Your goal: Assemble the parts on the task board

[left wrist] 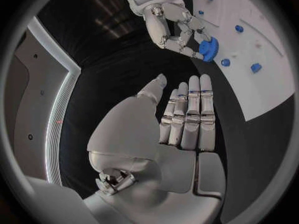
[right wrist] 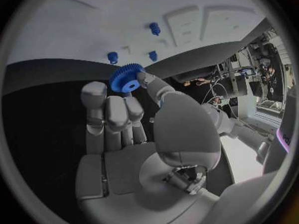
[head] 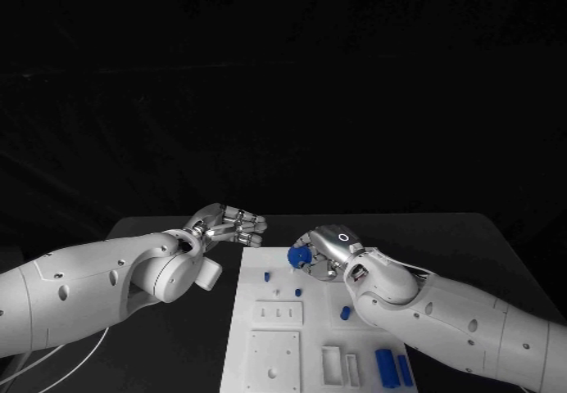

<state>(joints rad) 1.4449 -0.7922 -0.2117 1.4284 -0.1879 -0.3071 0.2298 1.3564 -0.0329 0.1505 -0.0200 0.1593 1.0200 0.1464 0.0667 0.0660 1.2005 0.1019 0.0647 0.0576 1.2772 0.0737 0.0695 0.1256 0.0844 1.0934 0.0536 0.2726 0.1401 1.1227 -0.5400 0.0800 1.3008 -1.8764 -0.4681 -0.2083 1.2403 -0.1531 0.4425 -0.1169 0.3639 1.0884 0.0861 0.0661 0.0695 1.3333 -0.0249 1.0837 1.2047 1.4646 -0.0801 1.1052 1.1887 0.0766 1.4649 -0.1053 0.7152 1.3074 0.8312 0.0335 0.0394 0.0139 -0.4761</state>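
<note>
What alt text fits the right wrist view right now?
The right hand pinches a blue gear in its fingers above the white task board. Three small blue pegs stand on the board beyond it.

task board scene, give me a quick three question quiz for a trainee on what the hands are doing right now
1. True or false: the right hand pinches a blue gear.
2. What does the left hand hold? A) a blue peg B) nothing, its fingers are straight C) the gear
3. Fill in: the gear is held over the far end of the white ____.

Key
1. True. The gear sits at the right hand's fingertips in both wrist views.
2. B. The left hand is beside the board, off its left edge, holding nothing.
3. Board. Small blue pegs also stand on it.
</note>
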